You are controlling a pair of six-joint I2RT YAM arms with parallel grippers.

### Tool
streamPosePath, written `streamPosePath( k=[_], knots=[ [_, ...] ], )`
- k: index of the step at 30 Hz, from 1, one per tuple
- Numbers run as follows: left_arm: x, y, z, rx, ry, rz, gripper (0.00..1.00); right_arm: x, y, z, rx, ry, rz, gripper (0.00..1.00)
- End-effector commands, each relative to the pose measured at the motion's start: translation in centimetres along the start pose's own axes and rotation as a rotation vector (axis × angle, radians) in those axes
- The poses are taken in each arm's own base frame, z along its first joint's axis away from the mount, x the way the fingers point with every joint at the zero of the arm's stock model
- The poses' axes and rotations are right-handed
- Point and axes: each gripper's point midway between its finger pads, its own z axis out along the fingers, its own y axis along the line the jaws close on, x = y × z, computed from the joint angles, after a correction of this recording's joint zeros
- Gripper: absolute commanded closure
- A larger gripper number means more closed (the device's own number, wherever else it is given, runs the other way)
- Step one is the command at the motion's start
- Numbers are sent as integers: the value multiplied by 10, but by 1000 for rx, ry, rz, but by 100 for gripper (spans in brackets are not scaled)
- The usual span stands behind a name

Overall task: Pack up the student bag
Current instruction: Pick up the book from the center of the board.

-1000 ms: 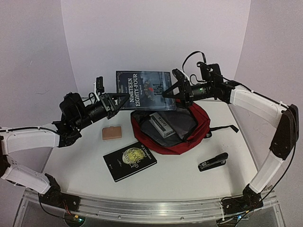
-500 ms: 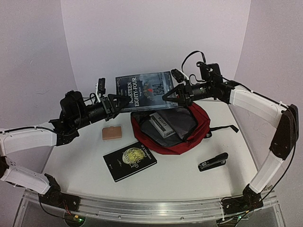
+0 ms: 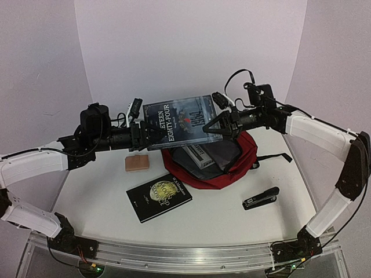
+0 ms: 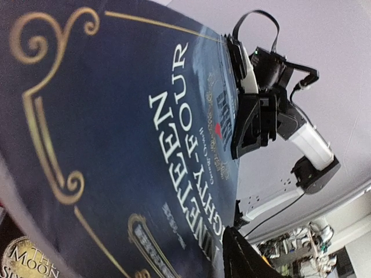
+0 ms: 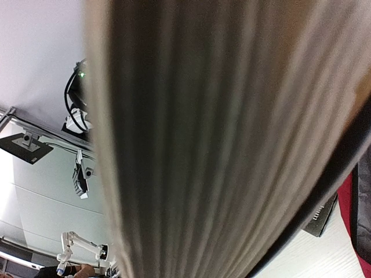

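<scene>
- The student bag (image 3: pixel 243 165) lies toward the far edge of the table (image 3: pixel 232 223), a little right of its middle. Its main compartment gapes upward and the grey lining shows.
- A pale box with dark print (image 3: pixel 199 154) lies inside the open compartment, against its left side.
- A blue book (image 3: pixel 179 120) (the cover reads "Nineteen Eighty-Four") hangs in the air above the bag's far-left part. Its cover faces forward and it is slightly tilted.
- The right gripper (image 3: pixel 215 125) is clamped on the book's right edge, one finger on each face. Its wrist view is filled with blurred page edges.
- The left gripper (image 3: pixel 144 134) is at the book's left edge. Its wrist view shows the cover very close and one dark finger (image 4: pixel 235 258) low in the frame. Whether its jaws pinch the book or stand free of it cannot be told.
- A small tan block (image 3: pixel 137 163) sits on the table left of the bag, near but not touching it.
- A black book with a gold moon design (image 3: pixel 159 197) lies flat toward the near edge, left of the table's middle.
- A black stapler (image 3: pixel 261 198) lies toward the right edge, nearer than the bag.
</scene>
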Motion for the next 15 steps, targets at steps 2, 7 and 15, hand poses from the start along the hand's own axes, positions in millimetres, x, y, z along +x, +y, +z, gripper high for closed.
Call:
streamPosePath(
  k=[2, 7, 15],
  knots=[
    [-18, -46, 3, 195, -27, 51, 59, 9, 50, -3, -138, 35, -157, 100],
    [-18, -47, 6, 233, -35, 36, 77, 11, 48, -2, -146, 46, -147, 100],
    [-19, -32, -3, 190, -122, -14, 100, -9, 9, 2, 13, -33, -133, 66]
  ],
)
